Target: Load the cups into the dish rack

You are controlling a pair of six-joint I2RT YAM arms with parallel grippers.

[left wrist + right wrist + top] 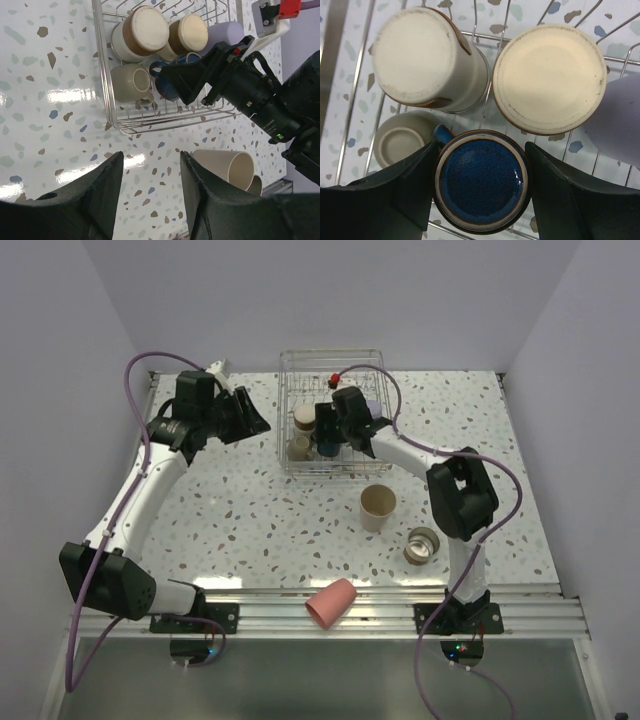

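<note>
The silver wire dish rack (pixel 330 353) stands at the back middle. In the right wrist view it holds two beige cups base up (pixel 422 52) (pixel 547 77), a third beige cup (pixel 400 142), the lavender cup (pixel 620 120) and a dark blue-black handled mug (pixel 480 182), base up. My right gripper (pixel 480 146) is closed on that mug, with its fingers on either side. My left gripper (pixel 151 160) is open and empty above the table, left of the rack. The tan cup (pixel 378 507), a metal cup (pixel 424 545) and the coral-pink cup (pixel 332 602) are outside the rack.
The pink cup lies on its side at the table's front edge by the rail. The tan cup stands upright in front of the rack, with the metal cup to its right. White walls close off the back and sides.
</note>
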